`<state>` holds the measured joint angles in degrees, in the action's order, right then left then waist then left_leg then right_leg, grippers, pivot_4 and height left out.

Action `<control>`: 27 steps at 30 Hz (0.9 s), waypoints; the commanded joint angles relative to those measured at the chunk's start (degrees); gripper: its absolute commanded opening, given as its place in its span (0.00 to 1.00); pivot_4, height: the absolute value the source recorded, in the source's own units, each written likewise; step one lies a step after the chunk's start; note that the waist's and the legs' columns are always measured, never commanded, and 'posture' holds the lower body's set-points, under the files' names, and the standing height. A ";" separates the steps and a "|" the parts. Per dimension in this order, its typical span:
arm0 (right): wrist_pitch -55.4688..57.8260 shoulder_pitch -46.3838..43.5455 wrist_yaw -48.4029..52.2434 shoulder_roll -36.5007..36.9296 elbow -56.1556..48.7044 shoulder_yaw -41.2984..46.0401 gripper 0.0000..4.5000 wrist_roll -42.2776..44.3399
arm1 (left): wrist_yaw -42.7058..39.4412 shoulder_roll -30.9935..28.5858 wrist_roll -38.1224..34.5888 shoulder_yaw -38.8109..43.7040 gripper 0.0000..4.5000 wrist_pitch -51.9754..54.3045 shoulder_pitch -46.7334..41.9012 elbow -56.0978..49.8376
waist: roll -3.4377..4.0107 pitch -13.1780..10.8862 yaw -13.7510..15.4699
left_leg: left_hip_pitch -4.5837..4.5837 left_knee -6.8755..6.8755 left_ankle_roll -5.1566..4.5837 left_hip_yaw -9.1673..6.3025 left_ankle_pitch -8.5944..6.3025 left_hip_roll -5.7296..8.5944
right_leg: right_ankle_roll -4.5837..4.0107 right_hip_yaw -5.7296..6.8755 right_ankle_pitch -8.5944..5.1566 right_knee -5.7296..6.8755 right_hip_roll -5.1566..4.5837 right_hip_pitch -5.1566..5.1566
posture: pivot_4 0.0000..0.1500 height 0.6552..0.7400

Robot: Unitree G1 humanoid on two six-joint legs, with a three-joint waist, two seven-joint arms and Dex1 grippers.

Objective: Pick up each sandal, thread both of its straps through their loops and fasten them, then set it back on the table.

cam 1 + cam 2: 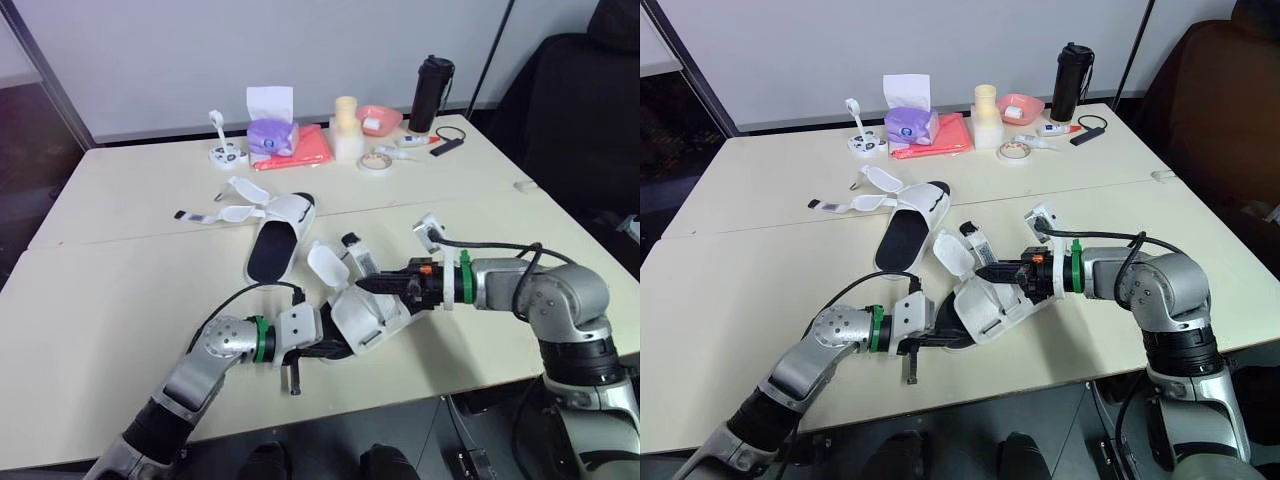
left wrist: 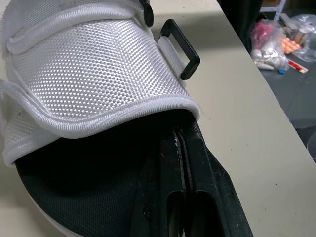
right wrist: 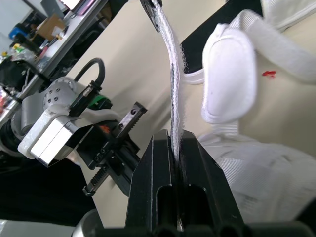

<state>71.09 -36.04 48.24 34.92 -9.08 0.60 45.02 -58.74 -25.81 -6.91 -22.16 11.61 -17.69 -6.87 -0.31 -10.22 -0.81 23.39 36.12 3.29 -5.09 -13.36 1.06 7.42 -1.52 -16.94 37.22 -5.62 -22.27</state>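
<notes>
In the left eye view, the near sandal lay on the table, its white flaps spread open. The second sandal lay just beyond the near sandal, footbed up to the camera, its straps trailing loose. The left gripper reached into the near sandal's heel end. The right gripper met the near sandal from the opposite side, at its upper edge. A black bottle stood well beyond the near sandal.

In the left wrist view, that gripper's fingers lay pressed together on the near sandal's dark footbed, tips tucked under its woven white upper. They seemed to pinch nothing, though black on black made that hard to judge. A black loop stood at the upper's side.

In the right wrist view, that gripper's fingers were clamped on a white strap, which ran taut away from them, beside a padded flap of the near sandal.
</notes>
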 commanded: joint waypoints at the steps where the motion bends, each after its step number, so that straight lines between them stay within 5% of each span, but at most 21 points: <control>1: -3.35 -2.57 2.69 0.31 2.07 -2.14 0.01 -1.39 | -0.79 -0.75 1.10 -1.81 0.00 0.49 1.00 1.62 | 0.00 0.00 -0.01 | 0.00 0.00 0.00 0.00 0.00 0.00 | 0.00 0.00 0.00 0.00 0.00 0.00 | 1.00 1.00; 21: -15.68 -6.89 11.63 1.40 19.49 -9.29 0.01 -13.36 | 0.79 -1.41 0.86 -1.42 0.00 1.80 3.41 -1.29 | 0.00 0.00 -0.06 | -0.02 0.01 0.00 0.00 0.00 0.00 | 0.00 0.00 0.00 0.00 0.00 0.02 | 1.00 1.00; 27: -16.60 -7.55 11.52 0.70 21.07 -9.61 0.59 -14.70 | 0.71 -1.40 0.91 -1.45 0.00 1.69 3.28 -1.23 | 0.00 0.01 -0.05 | -0.03 0.01 0.00 0.00 0.00 0.00 | 0.00 0.00 0.00 0.01 0.00 0.03 | 1.00 1.00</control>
<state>54.90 -43.28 60.42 35.45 10.95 -9.77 31.63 -57.24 -26.04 -6.87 -21.90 12.07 -15.92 -8.65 -0.30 -10.21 -0.85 23.35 36.13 3.29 -5.10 -13.35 1.06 7.42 -1.52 -16.94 37.23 -5.61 -22.24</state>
